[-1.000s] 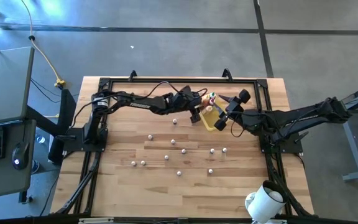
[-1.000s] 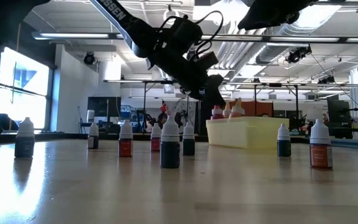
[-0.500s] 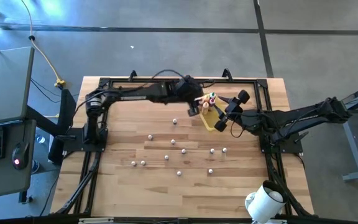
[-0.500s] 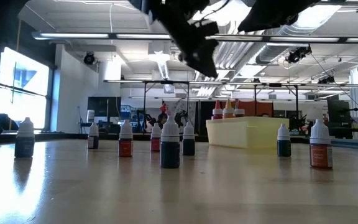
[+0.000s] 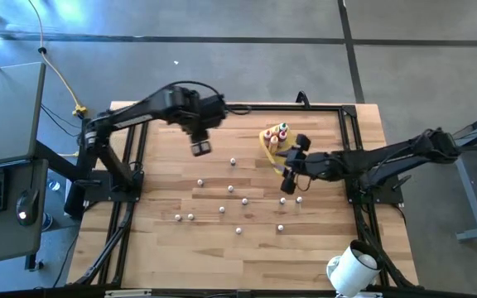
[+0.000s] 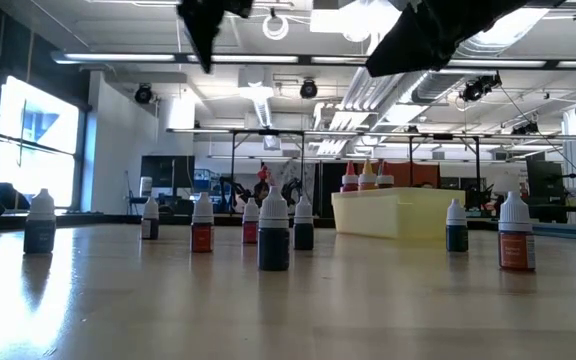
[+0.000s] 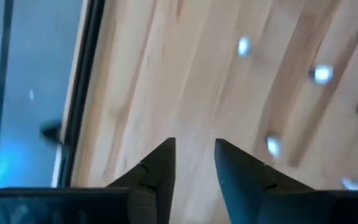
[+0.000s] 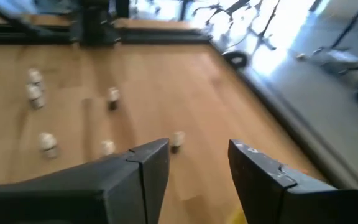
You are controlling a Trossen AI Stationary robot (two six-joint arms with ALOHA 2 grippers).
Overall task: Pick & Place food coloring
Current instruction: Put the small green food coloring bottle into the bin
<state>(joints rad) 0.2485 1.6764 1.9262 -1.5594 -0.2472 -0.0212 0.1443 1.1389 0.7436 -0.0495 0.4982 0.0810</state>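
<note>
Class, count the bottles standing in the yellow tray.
5, three of them side by side above the tray's wall in the low view: left bottle, middle bottle, right bottle. The other two hide behind it.

L wrist view only. Claw (image 7: 194,152): two dark fingers (image 7: 160,165), tips apart w/ a narrow gap, nothing between them; bare wood shows through the gap. Claw is above the wooden table (image 7: 166,81), not touching it. Bottles (image 7: 321,74): approx five small pale blurs on the planks, all off to one side of the claw; closest one (image 7: 272,145) is just beside a fingertip, rest further out. Opposite side: dark frame rail (image 7: 82,93) along table edge, grey floor (image 7: 30,74) past it.
</note>
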